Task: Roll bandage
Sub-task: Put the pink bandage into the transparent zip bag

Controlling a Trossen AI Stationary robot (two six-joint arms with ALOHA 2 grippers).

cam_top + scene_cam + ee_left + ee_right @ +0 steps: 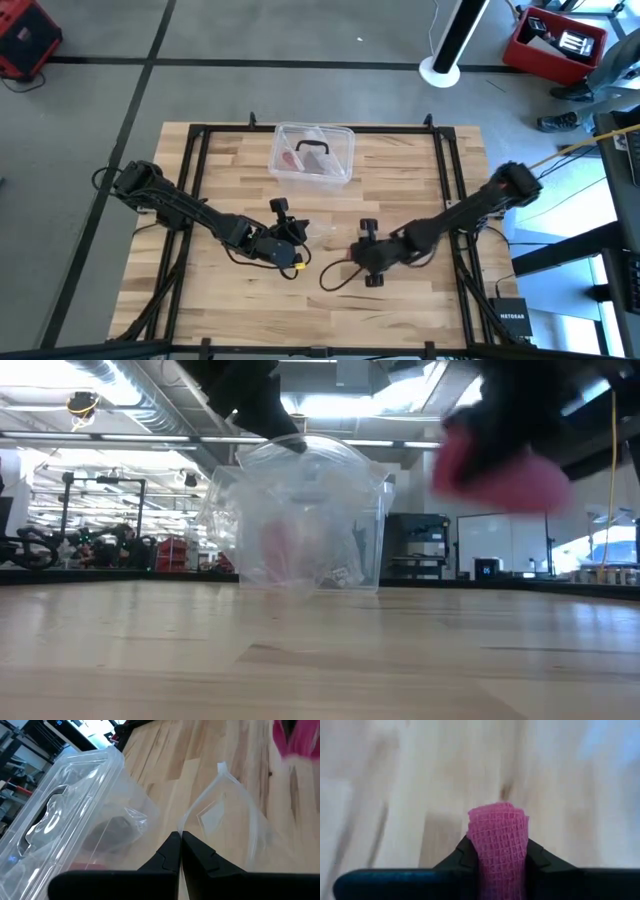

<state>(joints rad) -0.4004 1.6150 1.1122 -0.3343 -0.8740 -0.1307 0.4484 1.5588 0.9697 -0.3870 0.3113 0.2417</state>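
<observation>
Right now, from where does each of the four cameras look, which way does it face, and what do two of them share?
High: above the table, straight down; both arms, clear box.
Low: at table-top height, level into the room; box, blurred bandage, arms from above.
Left wrist: past the shut left gripper on the wrapper; box beside.
Right wrist: down at the wood; right gripper clamps the bandage.
Shared: the bandage shows in low, left wrist and right wrist views.
</observation>
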